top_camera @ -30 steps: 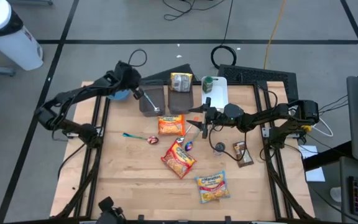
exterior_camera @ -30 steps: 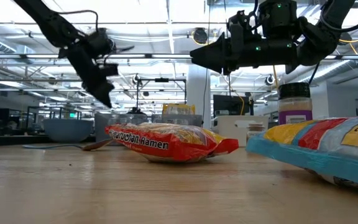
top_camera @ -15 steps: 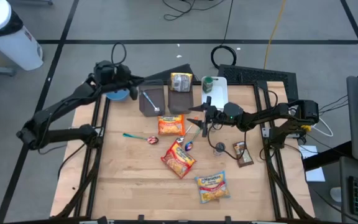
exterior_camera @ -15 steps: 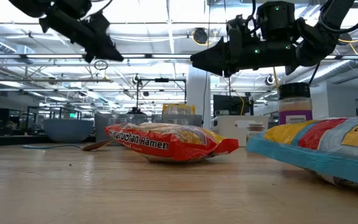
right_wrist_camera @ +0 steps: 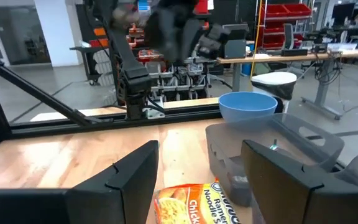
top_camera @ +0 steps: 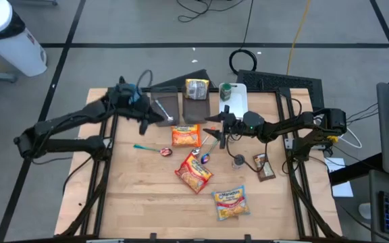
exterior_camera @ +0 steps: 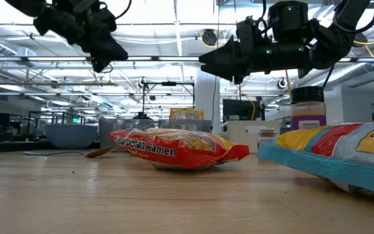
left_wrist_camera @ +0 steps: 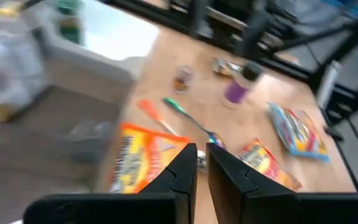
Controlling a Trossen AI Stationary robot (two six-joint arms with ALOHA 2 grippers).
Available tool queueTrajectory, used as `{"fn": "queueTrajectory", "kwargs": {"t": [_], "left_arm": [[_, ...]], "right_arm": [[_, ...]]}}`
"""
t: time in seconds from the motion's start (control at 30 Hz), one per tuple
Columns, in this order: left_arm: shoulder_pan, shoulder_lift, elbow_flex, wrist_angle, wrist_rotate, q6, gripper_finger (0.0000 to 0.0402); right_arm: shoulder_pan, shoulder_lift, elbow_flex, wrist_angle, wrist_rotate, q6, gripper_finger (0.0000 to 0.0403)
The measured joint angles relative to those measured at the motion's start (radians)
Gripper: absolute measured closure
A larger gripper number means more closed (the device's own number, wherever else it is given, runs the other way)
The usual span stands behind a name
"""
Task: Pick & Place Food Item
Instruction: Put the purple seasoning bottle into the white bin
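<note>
Light wooden table [top_camera: 140, 196], packed with food and kitchen bits.
Along the far edge: a blue bowl [top_camera: 128, 102], two grey bins [top_camera: 169, 108], a white tray [top_camera: 238, 101] carrying a green-capped jar [top_camera: 225, 88]. Mid-table, an orange noodle packet [top_camera: 186, 136], a teal-handled spoon [top_camera: 150, 148], a red-and-yellow ramen packet [top_camera: 194, 171] with a small round item [top_camera: 205, 158] beside it. Toward the right, a small jar [top_camera: 238, 160] and a brown snack wrapper [top_camera: 263, 165]; nearest, a blue-edged yellow packet [top_camera: 230, 202].
</note>
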State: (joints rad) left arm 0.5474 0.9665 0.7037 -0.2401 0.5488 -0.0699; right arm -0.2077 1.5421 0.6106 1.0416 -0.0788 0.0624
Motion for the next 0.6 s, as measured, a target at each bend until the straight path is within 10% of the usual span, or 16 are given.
{"fn": "queueTrajectory", "kwargs": {"t": [0.6], "left_arm": [[-0.494, -0.001, -0.493, 1.098, -0.201, -0.196, 0.0364]], "right_arm": [[0.091, 0.000, 0.000, -0.071, 0.012, 0.205, 0.0179]]}}
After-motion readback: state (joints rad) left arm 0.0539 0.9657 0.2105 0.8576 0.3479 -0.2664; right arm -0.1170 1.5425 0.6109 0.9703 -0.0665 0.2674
